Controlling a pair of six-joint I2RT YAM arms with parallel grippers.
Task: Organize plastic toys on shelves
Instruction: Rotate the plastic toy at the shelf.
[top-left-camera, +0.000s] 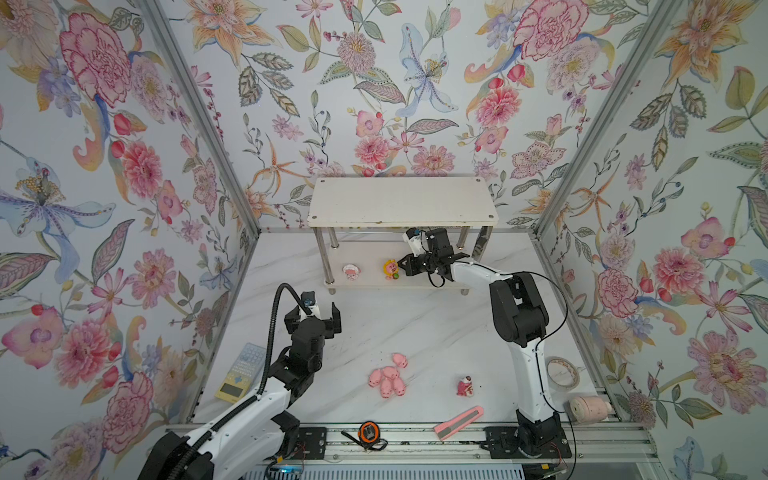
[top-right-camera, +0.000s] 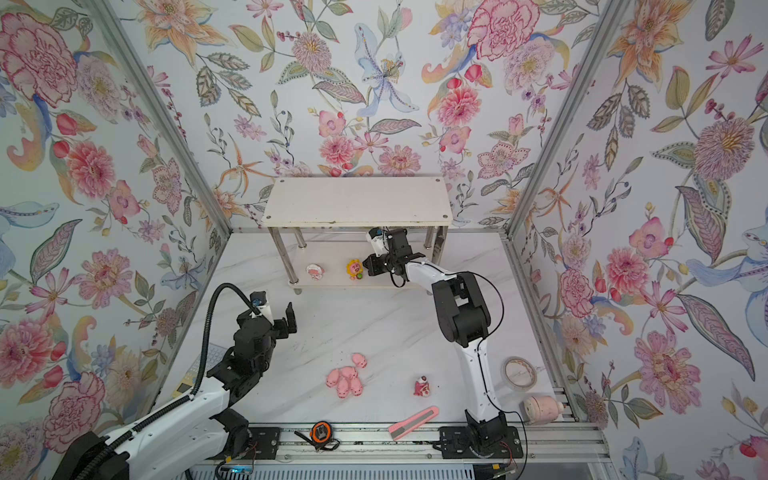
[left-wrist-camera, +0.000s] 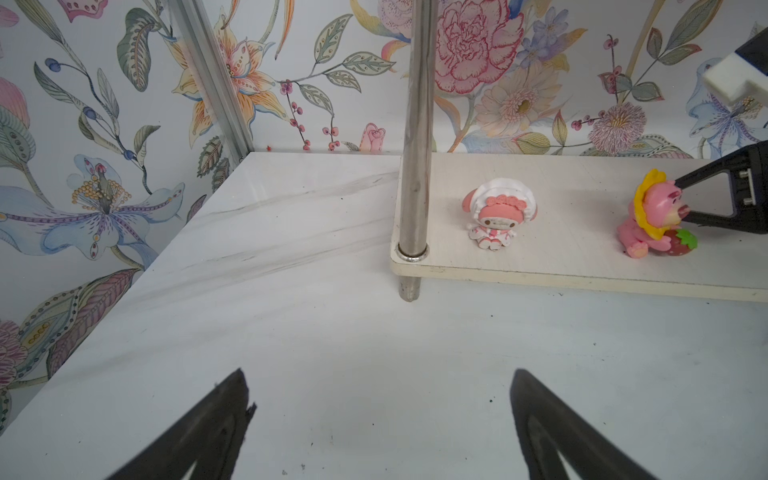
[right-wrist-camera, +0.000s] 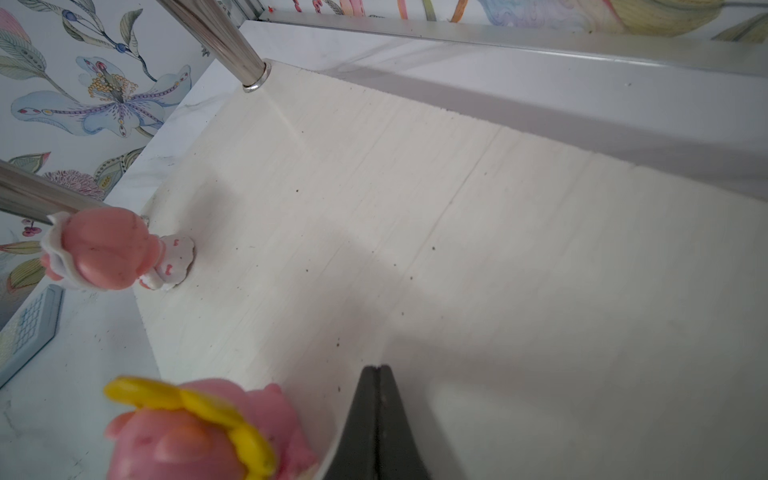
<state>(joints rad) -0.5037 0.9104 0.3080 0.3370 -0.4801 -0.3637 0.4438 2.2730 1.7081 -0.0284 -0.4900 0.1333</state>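
The shelves (top-left-camera: 399, 201) (top-right-camera: 357, 201) stand at the back, white boards on chrome legs. Two plastic toys stand on the lower board (left-wrist-camera: 561, 257): a whitish round-headed one (top-left-camera: 351, 271) (left-wrist-camera: 500, 216) (right-wrist-camera: 108, 249) and a yellow-maned one (top-left-camera: 390, 269) (top-right-camera: 354, 269) (left-wrist-camera: 654, 216) (right-wrist-camera: 199, 432). My right gripper (top-left-camera: 401, 263) (right-wrist-camera: 378, 368) is shut and empty, close beside the yellow-maned toy. Several pink pigs (top-left-camera: 387, 380) (top-right-camera: 345, 378) and a red-pink figurine (top-left-camera: 464, 386) lie on the table. My left gripper (top-left-camera: 316, 313) (left-wrist-camera: 380, 395) hangs open over bare table.
Near the front edge lie an orange-black tape measure (top-left-camera: 368, 433) and a pink-and-grey bar (top-left-camera: 459, 422). A tape roll (top-left-camera: 562, 372) and a pink cylinder (top-left-camera: 588, 409) sit at the right. A calculator (top-left-camera: 242, 376) lies by the left wall.
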